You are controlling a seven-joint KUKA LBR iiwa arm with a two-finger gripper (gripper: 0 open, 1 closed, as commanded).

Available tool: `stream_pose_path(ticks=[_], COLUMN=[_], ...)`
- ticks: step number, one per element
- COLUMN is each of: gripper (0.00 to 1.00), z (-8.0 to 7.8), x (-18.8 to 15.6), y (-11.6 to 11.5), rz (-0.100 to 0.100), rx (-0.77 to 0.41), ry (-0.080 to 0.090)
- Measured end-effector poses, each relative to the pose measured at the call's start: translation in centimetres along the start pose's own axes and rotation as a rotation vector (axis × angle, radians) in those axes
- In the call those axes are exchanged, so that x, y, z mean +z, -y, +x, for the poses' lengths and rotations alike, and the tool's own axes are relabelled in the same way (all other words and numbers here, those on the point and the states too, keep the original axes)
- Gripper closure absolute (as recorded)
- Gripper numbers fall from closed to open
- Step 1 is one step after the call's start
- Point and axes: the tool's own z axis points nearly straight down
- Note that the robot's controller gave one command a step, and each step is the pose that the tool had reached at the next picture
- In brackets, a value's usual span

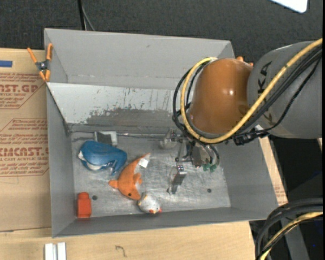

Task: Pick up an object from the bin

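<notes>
A grey metal bin seen from above, its floor scuffed and scratched, with a handful of small toys lying loose in its left half. Farthest left, near the front corner, a small orange block stands on its own, well apart from the rest. Behind it and a little to the right lies a blue whale toy with a pale belly. A small grey and black piece sits just beyond it, against the foot of the back wall. Just beside the whale, toward the front, an orange fish toy lies on a slant with its pale tail pointing toward the back. A small white and orange toy rests just in front of the fish, close to the front wall. Right of the fish, the tool hangs low over a bare patch of the floor near the middle of the bin. The fish is the nearest thing to it, just to its left and not touching it. Whether the tool is spread or pressed together cannot be told from here, and nothing can be seen in its grip. Above it bulges the rounded orange cover of the wrist, looped with yellow and black cables. The grey arm reaches in over the right rim.
</notes>
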Motion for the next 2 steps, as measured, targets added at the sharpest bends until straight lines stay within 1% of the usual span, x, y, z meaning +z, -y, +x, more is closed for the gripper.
stream_pose_path(ticks=[1,2], gripper=[0.00,0.00], z=[0.0,-1.9], x=[5.4,11.1], y=[-1.1,-1.5], rz=[0.000,0.011], rx=[-0.012,-0.071], ry=[0.006,-0.038])
